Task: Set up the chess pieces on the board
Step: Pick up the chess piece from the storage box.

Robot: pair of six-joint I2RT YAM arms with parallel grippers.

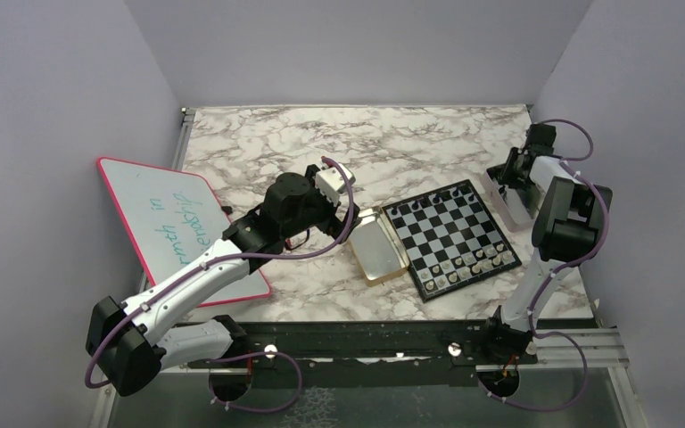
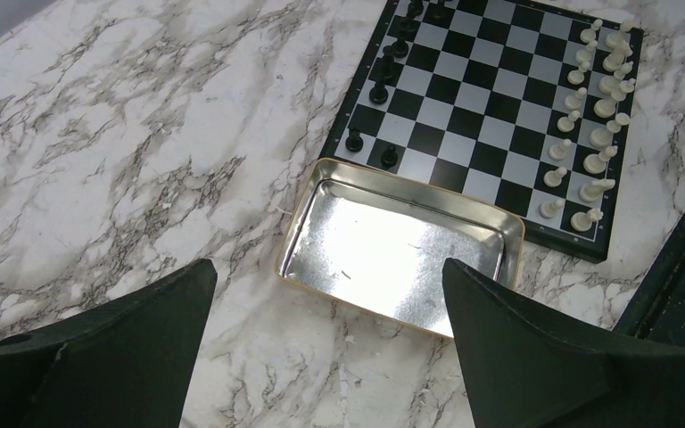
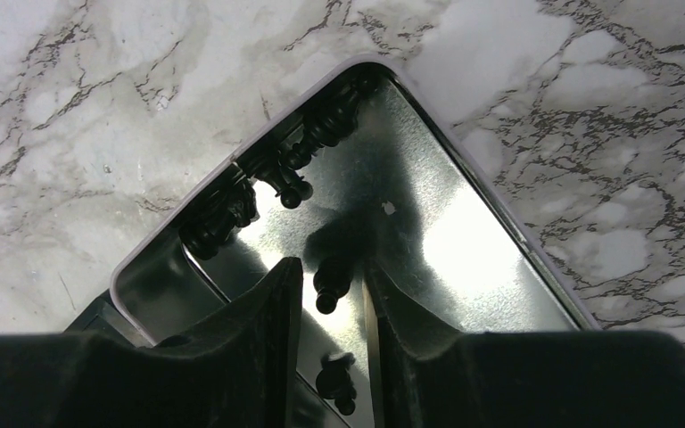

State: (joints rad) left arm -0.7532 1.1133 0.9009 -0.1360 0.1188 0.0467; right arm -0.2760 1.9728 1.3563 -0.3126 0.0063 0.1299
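Surface: grey-veined marble table [image 1: 321, 143] between plain lilac walls.
Board: one board [image 1: 450, 234], square and flat, right of centre, its sides slanting against the table edge.
White chess pieces [image 2: 589, 134]: upright in two rows along the board edge nearest the arms; roughly sixteen, exact count unclear.
Black chess pieces [image 2: 380, 89]: along the opposite, far edge; at least six standing, others cut off by the frame.
Gold tin [image 1: 377, 250]: one, open, just beside the board's left side, its long axis running far to near along that side.
Silvery tin [image 3: 491, 241]: one, near the board's far right corner, with a dark cluster of pieces in one corner.
Left gripper [image 2: 328, 267]: spread wide, holding nothing, above the gold tin.
Right gripper [image 3: 332, 267]: down in the silvery tin, fingers narrowed around one black piece [image 3: 328, 285] whose long axis follows the gap; contact cannot be told.
Whiteboard [image 1: 178, 223]: one, pink-rimmed, at the table's left edge.
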